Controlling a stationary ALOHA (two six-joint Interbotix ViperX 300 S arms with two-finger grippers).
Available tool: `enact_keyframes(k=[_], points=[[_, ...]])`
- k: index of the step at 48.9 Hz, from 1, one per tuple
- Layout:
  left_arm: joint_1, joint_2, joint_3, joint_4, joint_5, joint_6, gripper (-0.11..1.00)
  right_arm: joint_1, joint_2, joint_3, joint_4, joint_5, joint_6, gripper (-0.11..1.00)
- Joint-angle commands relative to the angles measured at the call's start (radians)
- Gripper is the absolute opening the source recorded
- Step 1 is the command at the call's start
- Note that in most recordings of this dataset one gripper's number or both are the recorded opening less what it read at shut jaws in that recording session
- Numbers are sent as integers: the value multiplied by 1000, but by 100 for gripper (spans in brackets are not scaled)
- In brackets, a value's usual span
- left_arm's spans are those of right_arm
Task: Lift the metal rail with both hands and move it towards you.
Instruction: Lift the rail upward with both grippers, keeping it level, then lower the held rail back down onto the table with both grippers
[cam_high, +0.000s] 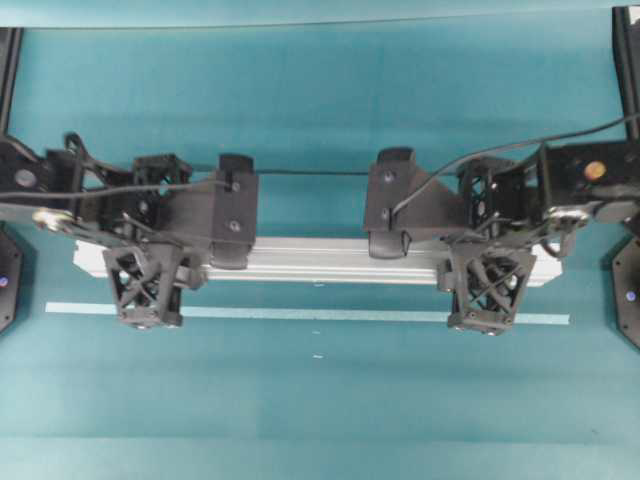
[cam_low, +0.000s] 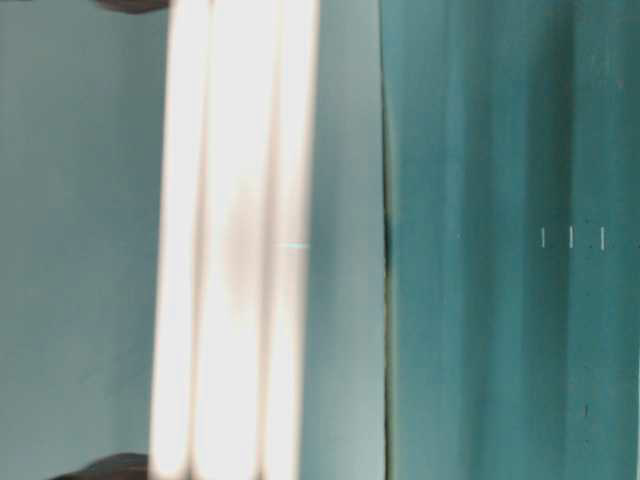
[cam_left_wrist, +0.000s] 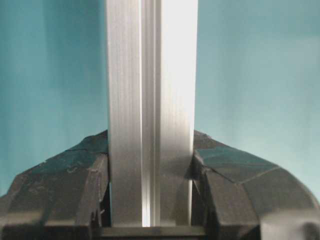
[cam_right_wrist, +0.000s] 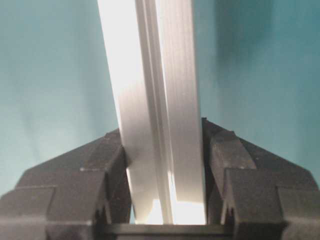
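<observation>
Overhead exterior: long silver grooved metal rail (cam_high: 320, 262), lengthwise across teal table (cam_high: 320, 400).

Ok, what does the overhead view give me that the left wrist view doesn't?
Only overhead: the whole rail end to end, the right gripper clamped near its right end, the left gripper near its left end, and the tape strip on the table beside the rail, on the side the fingers point to.

Only left wrist: a close look at the grip, with the fingers pressed flat against both sides of the rail and its lengthwise groove clear.

Both: the left gripper shut on the rail, over the teal table.
</observation>
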Motion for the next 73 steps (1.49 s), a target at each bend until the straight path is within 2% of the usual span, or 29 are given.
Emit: enact_keyframes(k=[1,16,31,42,53,73], points=[[-6,-34,-83,2,43,-12,28,-11,-12,-67,5,57,58,39],[-6,-21,-252,2,222,-52,28,-11,-11,-252,6,227,91,39],[-6,-18,-365,2,307,-54,28,-9,0,-396,6,390,127,39],[-6,-6,-462,2,380,-58,28,-11,0,-472,5,403,127,39],[-6,2,-541,2,390,-71,28,-6,3,-540,5,419,129,39],[-3,-3,-543,2,391,-75,28,0,6,-548,6,417,129,39]])
